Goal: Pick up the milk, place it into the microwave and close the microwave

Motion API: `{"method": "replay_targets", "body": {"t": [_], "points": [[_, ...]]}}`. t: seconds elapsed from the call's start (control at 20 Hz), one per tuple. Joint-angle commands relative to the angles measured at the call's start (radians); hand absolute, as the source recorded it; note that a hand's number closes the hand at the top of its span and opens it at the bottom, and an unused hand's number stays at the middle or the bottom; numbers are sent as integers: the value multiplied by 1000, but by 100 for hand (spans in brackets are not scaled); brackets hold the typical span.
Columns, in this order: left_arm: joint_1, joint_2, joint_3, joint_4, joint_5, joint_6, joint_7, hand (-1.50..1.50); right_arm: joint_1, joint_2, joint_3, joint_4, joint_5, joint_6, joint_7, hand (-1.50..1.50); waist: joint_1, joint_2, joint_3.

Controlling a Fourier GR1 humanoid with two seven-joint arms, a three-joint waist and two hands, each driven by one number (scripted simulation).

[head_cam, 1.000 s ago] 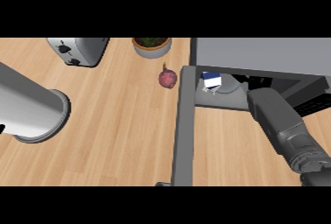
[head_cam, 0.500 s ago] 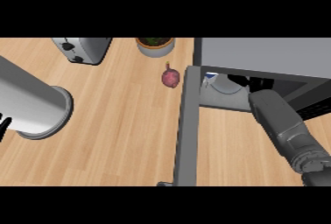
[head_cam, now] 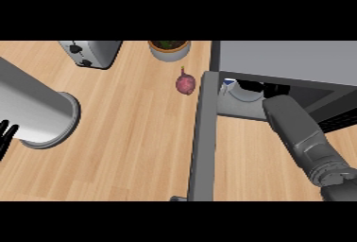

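Left hand [head_cam: 5, 137]: black fingertips at the view's left edge, straight and apart, holding nothing; a grey cylinder stands on the counter's left side.
Right forearm [head_cam: 307, 142]: rises from the lower right corner into the microwave's mouth; the right hand is hidden inside, so whether it is spread or curled cannot be told.
Microwave door [head_cam: 200, 142]: swung open, seen edge-on as a grey bar from the lower edge up to the oven's left corner.
Counter [head_cam: 132, 142]: bare wood between grey cylinder and door.
Microwave [head_cam: 286, 59]: grey top at upper right, dark cavity below it.
Milk [head_cam: 237, 90]: white with a blue patch, inside the cavity near its left wall, partly hidden.
Red onion [head_cam: 185, 84]: reddish, just left of the door's far end.
Toaster [head_cam: 90, 51]: far left edge.
Potted plant [head_cam: 169, 48]: far edge, between toaster and microwave.
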Motion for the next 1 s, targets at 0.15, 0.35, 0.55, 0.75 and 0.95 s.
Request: {"method": "replay_targets", "body": {"t": [0.15, 0.35, 0.55, 0.75, 0.95], "points": [[-22, -3, -5, 33, -33, 12, -24, -150, -17, 35, 18, 8, 22, -11, 4, -150, -10, -6, -1], [-17, 16, 1, 63, -21, -21, -39, -150, -31, 34, 20, 14, 27, -2, 25, -150, -9, -5, -2], [-10, 6, -7, 41, -28, -18, -42, -150, -10, 65, 16, -4, 25, -22, 3, -150, -14, -11, 0], [2, 5, 11, 40, -21, -12, -54, -150, 23, 48, 13, -15, 24, 33, -27, -150, -28, -18, 0], [1, 37, 33, 32, 10, -21, -33, -150, 19, 59, -10, -31, 5, 33, -24, -150, -36, -24, 0]]}}
